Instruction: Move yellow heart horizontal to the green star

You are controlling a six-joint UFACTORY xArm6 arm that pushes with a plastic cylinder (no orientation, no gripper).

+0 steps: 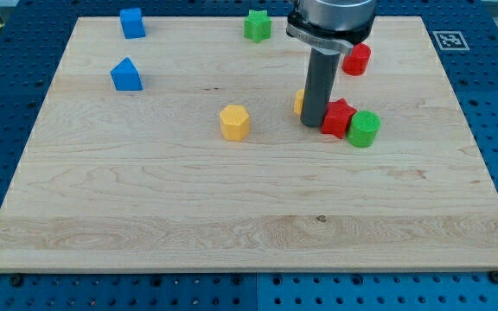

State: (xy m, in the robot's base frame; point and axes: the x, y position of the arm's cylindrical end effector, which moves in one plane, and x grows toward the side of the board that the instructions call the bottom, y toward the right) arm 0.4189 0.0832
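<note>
The green star (257,25) sits near the view's top edge, a little right of centre. The yellow heart (300,101) is mostly hidden behind my rod; only a yellow sliver shows at the rod's left side. My tip (312,124) rests on the board directly in front of the heart, touching or nearly touching it, and just left of a red star (338,117). A yellow hexagon (234,122) lies to the tip's left.
A green cylinder (364,129) touches the red star's right side. A red cylinder (357,59) sits right of the rod, higher up. Two blue blocks stand at the upper left: a cube-like one (132,22) and a house-shaped one (126,75).
</note>
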